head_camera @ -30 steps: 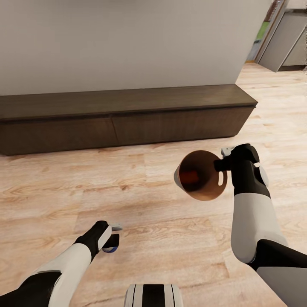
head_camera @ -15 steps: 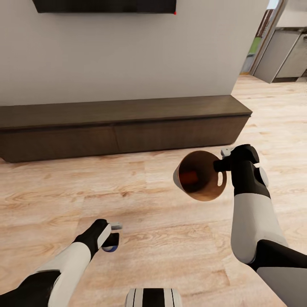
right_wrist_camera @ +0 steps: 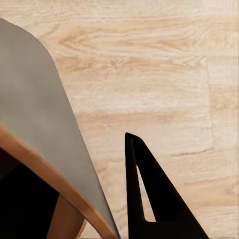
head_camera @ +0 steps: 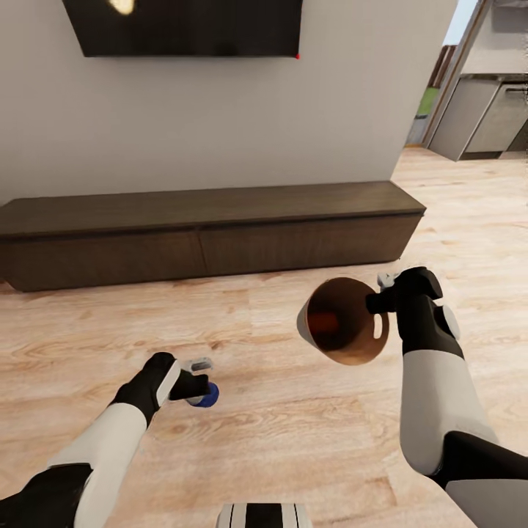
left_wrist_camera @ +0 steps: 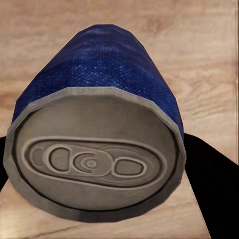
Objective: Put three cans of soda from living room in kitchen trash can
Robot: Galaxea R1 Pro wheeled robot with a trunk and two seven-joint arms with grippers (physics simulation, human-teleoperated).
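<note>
- The left end effector (head_camera: 196,386) is clamped on the dark blue soda can (head_camera: 206,396), held low over the wooden floor (head_camera: 264,411); the left wrist view shows the can (left_wrist_camera: 99,144) close up, silvery pull-tab top toward the camera.
- The right end effector (head_camera: 383,292) grips the trash can (head_camera: 345,321) by its rim at a handle hole, tilted so the orange-brown inside faces the head camera. An orange shape lies deep inside, probably another soda can.
- The right wrist view shows the bin's grey wall (right_wrist_camera: 40,124) and one dark finger (right_wrist_camera: 149,199) outside it.
- The step in hand appears to be dropping the blue can into the carried bin. The mouth is well apart from the can, so the left arm should rise and cross toward it.
- Best to bring the can above the rim's middle, then let go only once it is past the lip.
- The bin's tilt is a risk: levelling it first would keep the contents from rolling out.
- The dark bench (head_camera: 213,227) and the wall TV (head_camera: 191,26) lie ahead; the kitchen (head_camera: 484,110) shows at far right.
</note>
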